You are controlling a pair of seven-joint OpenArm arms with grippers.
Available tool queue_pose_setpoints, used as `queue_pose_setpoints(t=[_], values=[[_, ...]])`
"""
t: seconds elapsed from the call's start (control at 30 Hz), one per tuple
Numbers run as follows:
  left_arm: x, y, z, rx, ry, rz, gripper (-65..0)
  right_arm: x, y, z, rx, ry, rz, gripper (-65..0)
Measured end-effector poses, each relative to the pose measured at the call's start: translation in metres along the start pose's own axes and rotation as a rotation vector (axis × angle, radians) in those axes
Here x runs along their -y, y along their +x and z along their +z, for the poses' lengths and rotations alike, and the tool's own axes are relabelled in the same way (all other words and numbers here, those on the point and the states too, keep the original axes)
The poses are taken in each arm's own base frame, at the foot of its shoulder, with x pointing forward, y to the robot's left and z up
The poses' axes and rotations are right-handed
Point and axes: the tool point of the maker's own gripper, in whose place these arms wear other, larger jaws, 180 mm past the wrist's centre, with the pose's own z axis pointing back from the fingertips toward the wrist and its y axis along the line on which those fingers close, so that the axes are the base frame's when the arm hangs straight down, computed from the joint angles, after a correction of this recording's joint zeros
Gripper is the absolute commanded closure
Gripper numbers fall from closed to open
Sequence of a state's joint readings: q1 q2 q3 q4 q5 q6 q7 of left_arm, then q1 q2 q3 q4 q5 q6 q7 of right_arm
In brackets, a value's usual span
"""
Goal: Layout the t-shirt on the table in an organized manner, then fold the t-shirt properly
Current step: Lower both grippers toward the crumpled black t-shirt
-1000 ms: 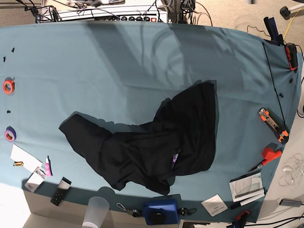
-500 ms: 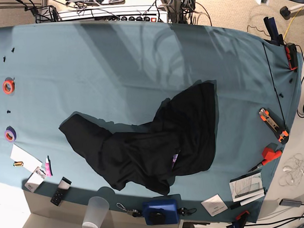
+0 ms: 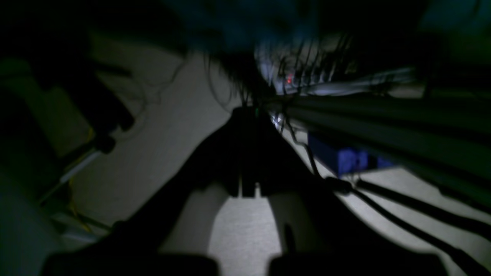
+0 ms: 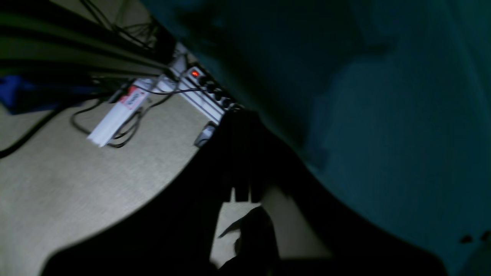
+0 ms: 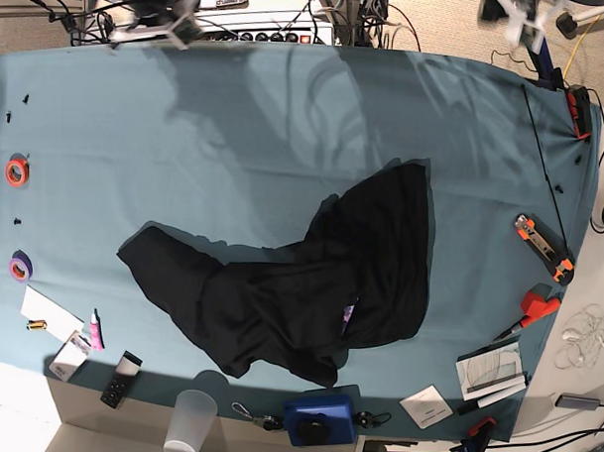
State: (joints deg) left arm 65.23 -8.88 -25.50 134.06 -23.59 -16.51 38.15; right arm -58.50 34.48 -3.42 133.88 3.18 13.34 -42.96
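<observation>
The black t-shirt [image 5: 310, 286] lies crumpled at the middle of the teal table [image 5: 236, 134], with a speck of purple print [image 5: 348, 313] showing in a fold. Both grippers are off the far edge, well away from the shirt. My left gripper [image 5: 521, 17] is a blur at the base view's top right. In the left wrist view [image 3: 247, 115] its dark jaws meet, empty, over the floor. My right gripper [image 5: 176, 18] is a blur at the top left. In the right wrist view [image 4: 239, 119] its jaws meet, empty, beside the table's cloth [image 4: 383, 115].
Orange tape [image 5: 17, 170], purple tape [image 5: 21, 267] and small items sit at the left edge. A plastic cup [image 5: 190, 421] and a blue device [image 5: 318, 418] are at the near edge. Cutters [image 5: 542, 247], a red tool [image 5: 537, 304] and papers [image 5: 489, 369] are at the right. A power strip [image 4: 209, 90] lies behind the table.
Both arms have come into the base view at the table's far edge, one at top left, one at top right. The t-shirt has not moved.
</observation>
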Motion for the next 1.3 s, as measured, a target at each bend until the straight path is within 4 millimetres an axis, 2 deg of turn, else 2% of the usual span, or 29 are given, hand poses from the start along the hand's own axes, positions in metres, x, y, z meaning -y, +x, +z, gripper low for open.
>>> queue_pose_setpoints(t=[0.17, 0.27, 0.37, 0.47, 0.63, 0.67, 0.73, 0.8, 0.9, 1.1, 1.2, 1.3], values=[[0.0, 0.057, -0.009, 0.23, -0.004, -0.122, 0.0, 0.024, 0.02, -0.005, 0.062, -0.069, 0.017, 0.0], [-0.005, 0.079, -0.015, 0.291, 0.019, -0.133, 0.0, 0.04, 0.036, -0.007, 0.106, -0.113, 0.026, 0.0], [-0.014, 0.112, -0.018, 0.393, 0.06, -0.115, 0.0, 0.055, 0.052, -0.009, 0.152, -0.153, 0.038, 0.0], [-0.022, 0.135, -0.018, 0.46, 0.098, -0.097, 0.0, 0.071, 0.063, -0.008, 0.179, -0.211, 0.064, 0.0], [-0.022, 0.168, -0.014, 0.579, 0.099, -0.111, 0.0, 0.089, 0.073, -0.006, 0.197, -0.282, 0.105, 0.0], [-0.02, 0.176, -0.01, 0.618, 0.092, -0.12, -0.9, 0.092, 0.076, -0.006, 0.203, -0.29, 0.108, -1.3], [-0.016, 0.191, -0.005, 0.71, 0.068, -0.139, -9.4, 0.094, 0.078, -0.006, 0.21, -0.295, 0.111, -9.4], [-0.016, 0.19, -0.018, 0.716, 0.029, -0.147, -16.4, 0.096, 0.081, -0.005, 0.218, -0.303, 0.113, -16.7], [-0.019, 0.179, -0.043, 0.66, -0.011, -0.151, -22.0, 0.103, 0.091, -0.004, 0.25, -0.324, 0.117, -18.6], [-0.011, 0.191, -0.07, 0.67, -0.115, -0.188, -22.2, 0.127, 0.116, 0.0, 0.326, -0.385, 0.119, -18.5], [-0.007, 0.196, -0.084, 0.648, -0.117, -0.233, -22.2, 0.144, 0.1, -0.023, 0.272, -0.375, 0.061, -18.5], [0.018, 0.198, -0.104, 0.601, -0.15, -0.376, -22.2, 0.161, 0.091, -0.038, 0.237, -0.383, 0.019, -18.5]])
